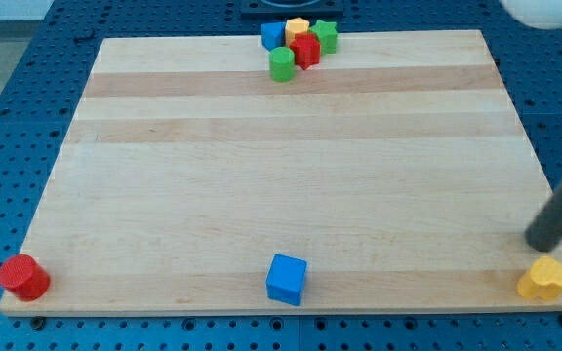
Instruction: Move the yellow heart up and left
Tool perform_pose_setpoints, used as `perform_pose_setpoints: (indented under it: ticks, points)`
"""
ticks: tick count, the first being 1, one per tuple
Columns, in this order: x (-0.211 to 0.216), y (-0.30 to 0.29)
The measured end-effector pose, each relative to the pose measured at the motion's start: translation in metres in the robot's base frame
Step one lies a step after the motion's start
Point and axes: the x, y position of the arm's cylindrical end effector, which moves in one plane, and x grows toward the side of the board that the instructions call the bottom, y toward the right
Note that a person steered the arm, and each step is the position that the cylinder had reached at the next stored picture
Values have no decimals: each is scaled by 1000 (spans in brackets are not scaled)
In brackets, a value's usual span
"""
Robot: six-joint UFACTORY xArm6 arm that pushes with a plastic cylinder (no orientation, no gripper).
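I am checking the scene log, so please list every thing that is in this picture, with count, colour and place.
Board: one, pale wood, fills the view.
Yellow heart: one, bottom right corner.
Blue cube: one, bottom edge, middle.
Red cylinder: one, bottom left corner.
Top-edge cluster: blue block, yellow block, red block, green block, green cylinder.
My tip: one, dark rod end, just above the yellow heart, slightly to its left.
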Motion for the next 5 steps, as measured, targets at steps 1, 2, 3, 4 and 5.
perform_pose_setpoints:
  ticks: [1, 2, 3, 4, 5]
  points:
    - [35, 13]
    - [57, 5]
    - [56, -14]
    - [56, -34]
    - [56, -61]
